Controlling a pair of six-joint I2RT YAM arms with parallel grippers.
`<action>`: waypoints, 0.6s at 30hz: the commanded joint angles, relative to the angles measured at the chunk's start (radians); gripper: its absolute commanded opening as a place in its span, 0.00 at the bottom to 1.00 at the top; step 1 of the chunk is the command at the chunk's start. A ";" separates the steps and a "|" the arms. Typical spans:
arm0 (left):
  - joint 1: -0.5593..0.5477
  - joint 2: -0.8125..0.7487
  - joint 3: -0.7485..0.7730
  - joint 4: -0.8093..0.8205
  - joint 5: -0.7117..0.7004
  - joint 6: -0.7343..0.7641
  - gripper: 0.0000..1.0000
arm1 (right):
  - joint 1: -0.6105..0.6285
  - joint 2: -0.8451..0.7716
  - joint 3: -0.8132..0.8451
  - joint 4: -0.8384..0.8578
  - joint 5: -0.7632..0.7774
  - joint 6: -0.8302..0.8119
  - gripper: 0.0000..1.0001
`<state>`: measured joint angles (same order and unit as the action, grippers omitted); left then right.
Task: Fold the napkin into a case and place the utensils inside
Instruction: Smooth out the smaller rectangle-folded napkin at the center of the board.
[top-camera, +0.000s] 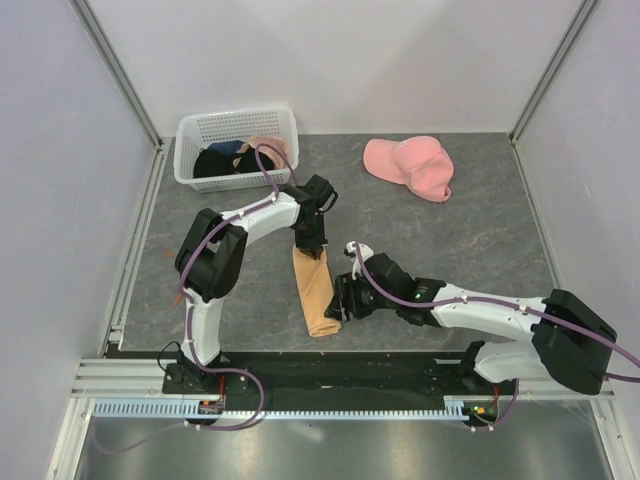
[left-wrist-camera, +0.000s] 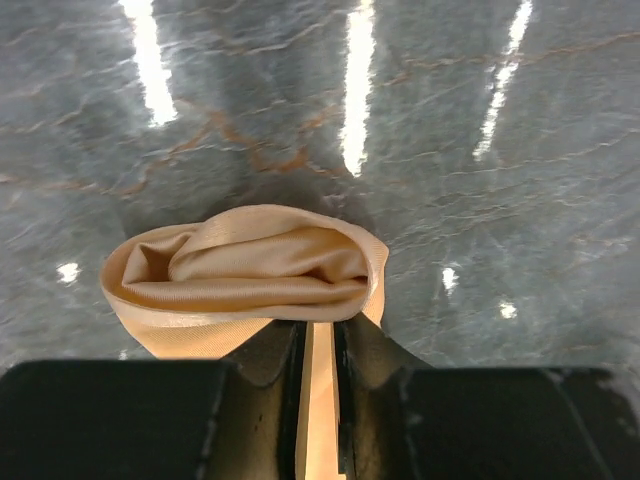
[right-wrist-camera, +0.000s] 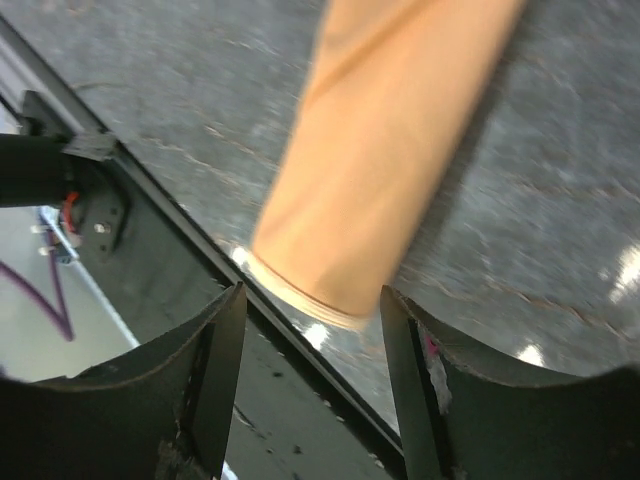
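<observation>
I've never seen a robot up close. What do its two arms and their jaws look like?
Both the left arm and right arm have white tube-like links joined by bulky black joints. A purple cable loops along each. The jaws are black, with curved inner faces. A small green light glows on the right arm.

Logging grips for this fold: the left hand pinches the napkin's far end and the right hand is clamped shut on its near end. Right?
Not quite: the right hand is open, jaws standing wide apart at the near end of the napkin, as the right wrist view shows. The left hand does pinch the far end.
</observation>
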<state>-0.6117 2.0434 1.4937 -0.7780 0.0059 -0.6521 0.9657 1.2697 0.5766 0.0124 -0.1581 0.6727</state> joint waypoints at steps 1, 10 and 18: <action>0.001 -0.026 0.022 0.111 0.095 0.048 0.20 | 0.030 0.081 0.088 0.017 -0.017 -0.016 0.63; 0.062 -0.180 -0.061 0.106 0.129 0.072 0.25 | 0.039 0.198 0.111 0.142 -0.081 0.037 0.43; 0.084 -0.032 0.010 0.114 0.140 0.108 0.23 | 0.042 0.217 0.017 0.196 -0.049 0.056 0.32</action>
<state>-0.5255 1.9305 1.4521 -0.6884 0.1131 -0.6006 1.0000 1.4723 0.6334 0.1486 -0.2157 0.7143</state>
